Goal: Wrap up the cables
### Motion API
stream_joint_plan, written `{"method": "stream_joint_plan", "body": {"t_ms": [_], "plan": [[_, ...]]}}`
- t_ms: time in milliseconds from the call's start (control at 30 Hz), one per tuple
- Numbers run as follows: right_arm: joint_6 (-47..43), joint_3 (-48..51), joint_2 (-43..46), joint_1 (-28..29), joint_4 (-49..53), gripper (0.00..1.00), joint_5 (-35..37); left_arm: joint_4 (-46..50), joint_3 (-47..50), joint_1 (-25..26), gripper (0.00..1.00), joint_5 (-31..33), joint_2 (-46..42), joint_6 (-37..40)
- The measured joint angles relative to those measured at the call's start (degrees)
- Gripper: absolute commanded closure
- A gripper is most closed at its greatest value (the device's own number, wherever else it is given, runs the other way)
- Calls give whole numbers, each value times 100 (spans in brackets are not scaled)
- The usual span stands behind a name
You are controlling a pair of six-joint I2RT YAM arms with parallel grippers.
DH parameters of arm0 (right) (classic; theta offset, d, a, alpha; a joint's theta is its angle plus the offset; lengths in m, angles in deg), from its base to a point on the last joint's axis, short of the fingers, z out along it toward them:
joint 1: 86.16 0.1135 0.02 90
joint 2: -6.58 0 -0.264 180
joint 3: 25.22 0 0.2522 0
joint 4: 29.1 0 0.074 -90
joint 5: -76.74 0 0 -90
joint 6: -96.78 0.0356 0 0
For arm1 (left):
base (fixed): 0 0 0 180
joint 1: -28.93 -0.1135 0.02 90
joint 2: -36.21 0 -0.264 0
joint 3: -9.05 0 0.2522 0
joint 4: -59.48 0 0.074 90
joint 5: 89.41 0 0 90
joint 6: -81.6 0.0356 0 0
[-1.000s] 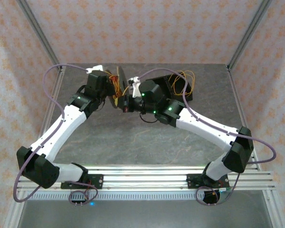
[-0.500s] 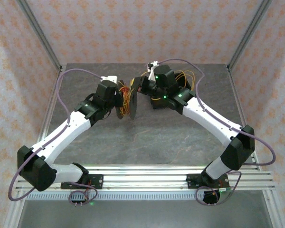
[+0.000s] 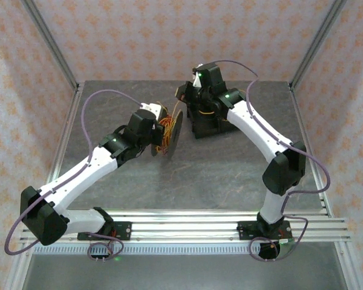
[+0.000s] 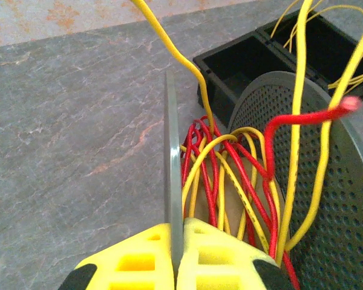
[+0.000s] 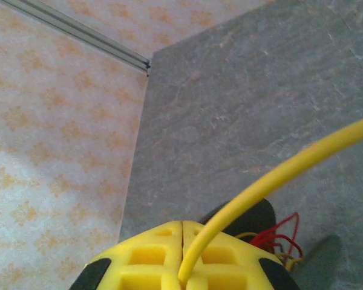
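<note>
My left gripper (image 4: pixel 175 232) is shut on the thin grey flange (image 4: pixel 172 157) of the spool (image 3: pixel 173 138), holding it on edge above the table's middle. Red and yellow cables (image 4: pixel 230 175) lie wound between that flange and the perforated one (image 4: pixel 314 181); a red end (image 4: pixel 351 104) sticks out. In the top view the left gripper (image 3: pixel 159 128) is just left of the spool. My right gripper (image 5: pixel 183 232) is shut on one yellow cable (image 5: pixel 278 175) that runs up and right. It hovers behind the spool (image 3: pixel 186 95).
A black open bin (image 3: pixel 207 125) with two compartments stands right of the spool, under the right arm; loose yellow wire loops hang over it (image 4: pixel 345 78). Metal frame posts and patterned walls close in the grey table (image 3: pixel 230 175).
The left arm has carried the spool right and nearer. The right gripper has swung from beside the spool to the far side, above the bin, taking the yellow cable with it.
</note>
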Motion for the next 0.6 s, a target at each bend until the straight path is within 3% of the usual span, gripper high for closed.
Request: {"method": "stream_joint_plan", "body": {"t_ms": [167, 367, 600], "plan": [[-63, 2, 2, -96, 111, 100, -164, 20, 81, 0, 100, -164, -90, 122], [-57, 31, -146, -619, 92, 100, -702, 35, 90, 2, 100, -645, -505, 160], [96, 678, -192, -691, -243, 100, -1069, 297, 92, 0, 100, -898, -831, 162]]}}
